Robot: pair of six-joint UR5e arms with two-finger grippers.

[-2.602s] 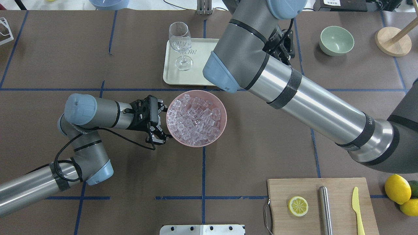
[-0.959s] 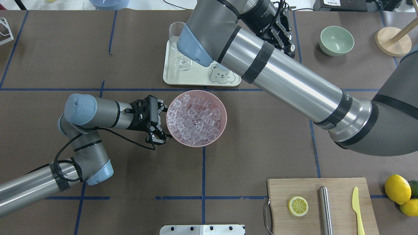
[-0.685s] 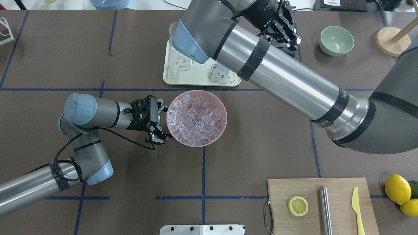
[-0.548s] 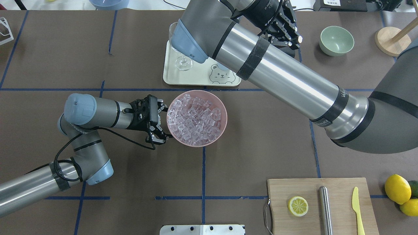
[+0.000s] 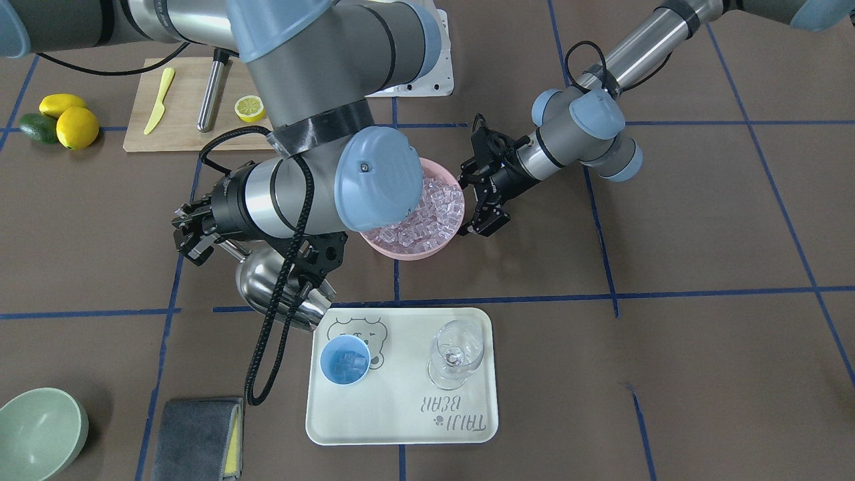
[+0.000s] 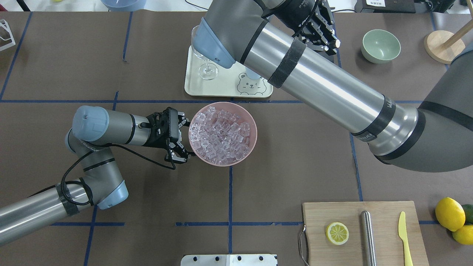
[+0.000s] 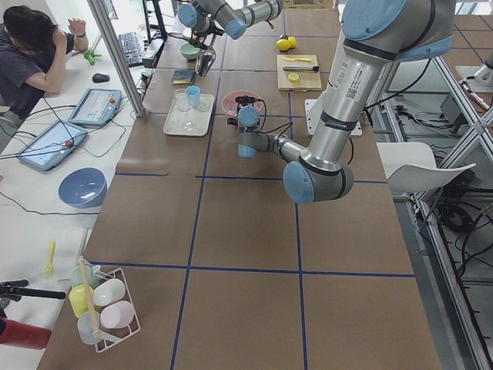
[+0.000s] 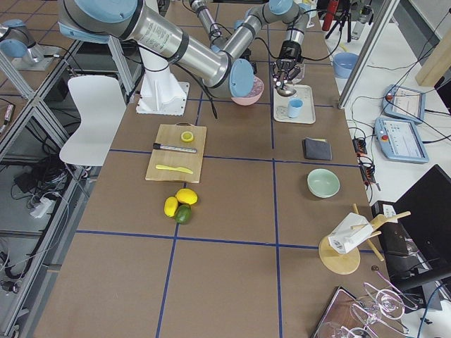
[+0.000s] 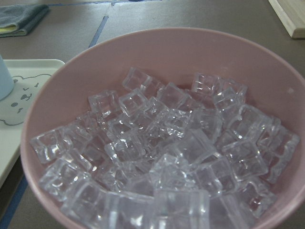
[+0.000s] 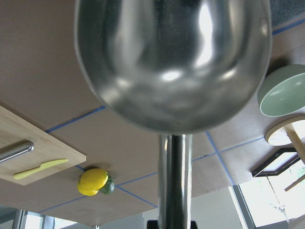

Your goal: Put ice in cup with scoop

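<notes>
we count two arms, each with one gripper. there is one scoop [image 5: 259,282], one cup [image 5: 328,355], one wine glass [image 5: 455,354], one tray [image 5: 374,414], one pink bowl [image 9: 167,45] and one green bowl [image 5: 37,431]. one grey cloth [image 5: 197,437] lies near the green bowl. on the one cutting board [image 5: 180,137] we find one lemon half [image 5: 249,107], one yellow knife [image 5: 159,100] and one steel cylinder [image 5: 209,97]. beside the board lie two whole lemons [image 5: 77,127] and one dark green fruit [image 5: 37,127].

the ice [image 9: 162,143] fills the pink bowl, far too many cubes to count. a few more sit in the cup, too blurred to number. the cup stands on the tray by the bear print, apart from the wine glass.

the right gripper [image 5: 200,242] is clamped on the thin handle of the scoop. the trough hangs over the table just beside the tray corner nearest the cup. we cannot tell whether it carries ice.

the left gripper [image 6: 184,138] has its fingers spread wide and holds nothing. it sits at the rim of the pink bowl, though we cannot tell if it touches.

against the overhead view from 2.6 s ago, the right arm now lies further across the tray. it hides most of the wine glass and uncovers the bear print, and its gripper is further from the pink bowl. the left arm and the pink bowl are where they were.
</notes>
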